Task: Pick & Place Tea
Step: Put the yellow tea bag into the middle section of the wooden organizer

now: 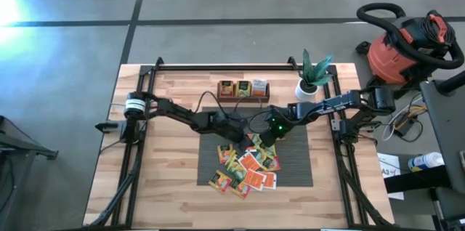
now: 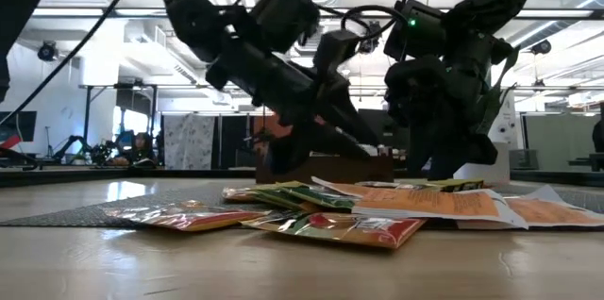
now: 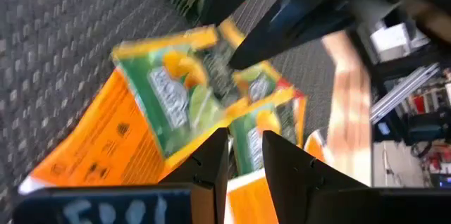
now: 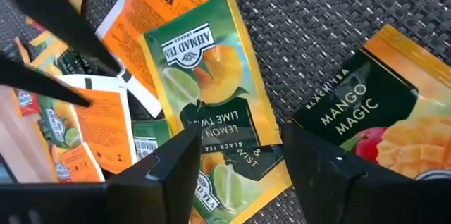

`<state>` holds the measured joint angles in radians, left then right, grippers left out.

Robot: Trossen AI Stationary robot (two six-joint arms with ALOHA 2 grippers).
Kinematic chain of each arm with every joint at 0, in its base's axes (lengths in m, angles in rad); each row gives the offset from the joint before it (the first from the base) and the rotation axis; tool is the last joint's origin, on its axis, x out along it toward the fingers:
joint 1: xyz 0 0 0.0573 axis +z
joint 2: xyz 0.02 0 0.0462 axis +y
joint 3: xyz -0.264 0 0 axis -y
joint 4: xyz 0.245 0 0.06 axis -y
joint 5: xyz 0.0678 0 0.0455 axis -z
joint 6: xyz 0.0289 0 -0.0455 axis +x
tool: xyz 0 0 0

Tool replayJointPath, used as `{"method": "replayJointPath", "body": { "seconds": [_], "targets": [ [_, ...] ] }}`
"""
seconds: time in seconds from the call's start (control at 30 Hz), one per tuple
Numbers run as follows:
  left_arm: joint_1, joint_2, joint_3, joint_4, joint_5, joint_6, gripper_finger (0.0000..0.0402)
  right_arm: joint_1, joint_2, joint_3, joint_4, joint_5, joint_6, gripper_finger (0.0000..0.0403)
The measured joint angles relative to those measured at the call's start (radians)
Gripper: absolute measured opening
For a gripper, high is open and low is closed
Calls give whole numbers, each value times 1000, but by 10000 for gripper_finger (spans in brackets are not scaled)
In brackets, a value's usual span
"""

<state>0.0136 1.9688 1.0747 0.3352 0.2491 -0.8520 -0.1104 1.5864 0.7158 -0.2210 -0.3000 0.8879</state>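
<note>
The tea sachets (image 1: 248,170), orange, green and yellow, lie in a loose overlapping heap on the grey ribbed mat (image 1: 296,160). My left gripper (image 1: 229,150) slants down at the heap's far left part. Its fingers stand a narrow gap apart (image 3: 245,155), with nothing between them, just above a green sachet (image 3: 176,97). My right gripper (image 1: 266,139) stands open over the heap's far edge. Its fingers stand on either side of a green lemon-lime sachet (image 4: 211,90), and I see no touch. A mango sachet (image 4: 380,111) lies beside it.
A long dark wooden tray (image 1: 243,88) with a few sachets upright in it stands at the table's far side. A potted plant (image 1: 312,77) in a white pot is to its right. The two grippers are close together over the heap (image 2: 359,210).
</note>
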Motion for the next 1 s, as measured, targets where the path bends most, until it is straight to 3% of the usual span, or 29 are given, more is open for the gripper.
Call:
{"method": "replayJointPath", "body": {
  "seconds": [0.63, 1.0],
  "targets": [
    [-8, 54, 20, -27, -2, 10, 84, 3, 0, 40, 53, -23, 11, 192],
    [-8, 54, 18, -35, -20, 9, 84, 22, 27, 47, 37, -49, -32, 149]
  ]
}}
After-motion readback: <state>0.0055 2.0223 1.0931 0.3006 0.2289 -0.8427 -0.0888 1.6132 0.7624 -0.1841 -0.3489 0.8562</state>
